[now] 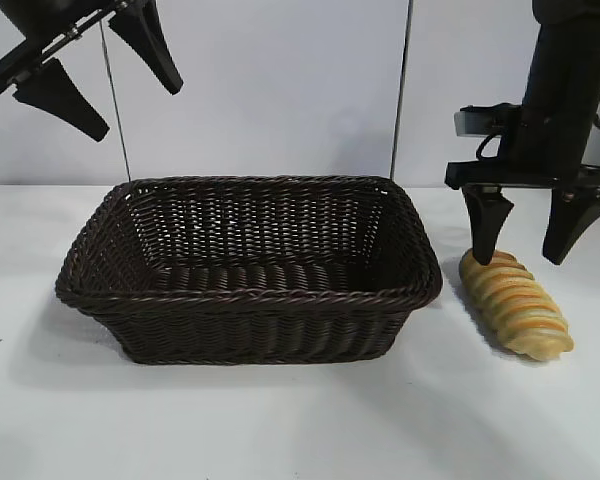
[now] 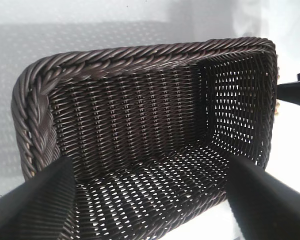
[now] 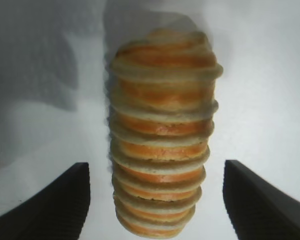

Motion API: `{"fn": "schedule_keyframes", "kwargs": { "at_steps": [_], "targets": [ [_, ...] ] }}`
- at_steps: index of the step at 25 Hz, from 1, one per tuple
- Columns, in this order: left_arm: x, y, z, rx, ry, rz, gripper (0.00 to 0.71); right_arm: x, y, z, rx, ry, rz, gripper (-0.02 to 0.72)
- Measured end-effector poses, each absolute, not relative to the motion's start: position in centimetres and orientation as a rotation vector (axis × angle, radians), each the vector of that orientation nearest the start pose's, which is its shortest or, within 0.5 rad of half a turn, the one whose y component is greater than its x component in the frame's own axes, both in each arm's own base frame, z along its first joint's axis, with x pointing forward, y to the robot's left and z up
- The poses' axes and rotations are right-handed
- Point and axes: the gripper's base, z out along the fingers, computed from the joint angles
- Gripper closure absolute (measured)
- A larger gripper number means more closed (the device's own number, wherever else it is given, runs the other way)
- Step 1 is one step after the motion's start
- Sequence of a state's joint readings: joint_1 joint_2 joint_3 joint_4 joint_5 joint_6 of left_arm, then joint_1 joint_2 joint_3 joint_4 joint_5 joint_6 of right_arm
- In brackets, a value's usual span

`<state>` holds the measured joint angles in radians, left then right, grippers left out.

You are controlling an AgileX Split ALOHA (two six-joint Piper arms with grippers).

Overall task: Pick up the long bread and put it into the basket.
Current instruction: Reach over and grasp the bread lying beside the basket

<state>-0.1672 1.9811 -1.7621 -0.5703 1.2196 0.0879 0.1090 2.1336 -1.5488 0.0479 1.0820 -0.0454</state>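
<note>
Long bread (image 1: 515,303) lies on table (image 1: 280,420) just right of basket (image 1: 250,290), untouched. Right gripper (image 1: 532,235) directly over its far end, fingers (image 1: 485,222) spread, straddling loaf in wrist view. My judgement: drop lower, centre on loaf middle, pinch across narrow width, not ridged ends. Left gripper (image 1: 90,70) parked high above basket's left, fingers spread.

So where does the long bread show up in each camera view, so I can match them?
Exterior view: the long bread lies on the table right of the basket, under the right gripper.
Left wrist view: only a sliver shows past the basket's far end.
Right wrist view: it fills the centre, between the open jaws.
Shared landmark: the basket in the exterior and left wrist views.
</note>
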Motion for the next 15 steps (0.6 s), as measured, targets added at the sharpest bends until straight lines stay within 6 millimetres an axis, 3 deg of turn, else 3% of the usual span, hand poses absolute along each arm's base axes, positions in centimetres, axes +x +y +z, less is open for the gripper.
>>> {"fn": "schedule_keyframes", "kwargs": {
  "at_steps": [7,15],
  "targets": [
    [40.75,-11.56,28.0,0.162,2.832,-0.822,0.112,40.78,4.83,13.92,-0.202,3.119,0.064,0.18],
    [40.75,-11.56,28.0,0.162,2.832,-0.822,0.112,40.87,4.84,13.92,-0.183,3.111,0.065,0.454]
  ]
}}
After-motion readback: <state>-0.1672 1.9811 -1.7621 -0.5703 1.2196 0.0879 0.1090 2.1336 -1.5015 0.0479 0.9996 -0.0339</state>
